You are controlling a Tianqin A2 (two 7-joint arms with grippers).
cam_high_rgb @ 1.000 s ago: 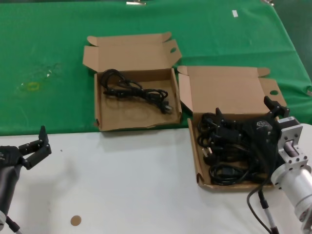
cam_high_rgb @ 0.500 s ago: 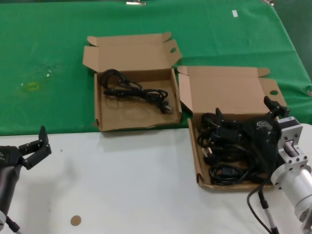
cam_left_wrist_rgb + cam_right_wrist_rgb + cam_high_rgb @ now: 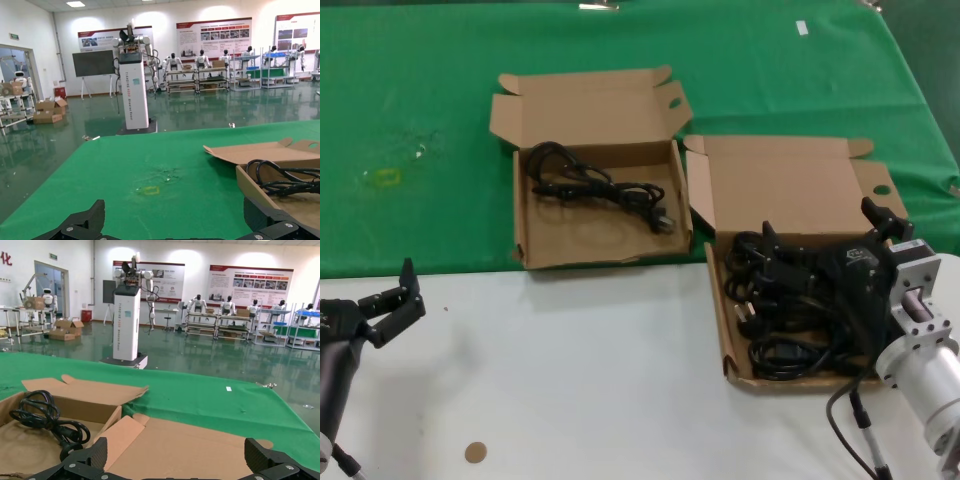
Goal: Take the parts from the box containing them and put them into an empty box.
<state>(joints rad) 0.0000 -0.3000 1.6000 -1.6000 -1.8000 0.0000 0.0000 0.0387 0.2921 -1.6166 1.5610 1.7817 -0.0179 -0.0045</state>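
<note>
The box with the round-holed ear (image 3: 790, 180) stands at the right and holds several black coiled cords (image 3: 770, 312). My right gripper (image 3: 820, 222) is open and hovers low over those cords, holding nothing; its wrist view shows that box's lid (image 3: 190, 445) between the open fingers. The box with the oval-slotted ear (image 3: 520, 225) stands to the left on the green cloth with one black cord (image 3: 600, 185) in it, also seen in the right wrist view (image 3: 42, 415) and the left wrist view (image 3: 280, 175). My left gripper (image 3: 388, 295) is open and empty at the near left.
A green cloth (image 3: 420, 100) covers the far part of the table, with a yellowish mark (image 3: 385, 177) at the left. The near part is white tabletop (image 3: 570, 380) with a small brown disc (image 3: 474, 452) on it. The two boxes almost touch.
</note>
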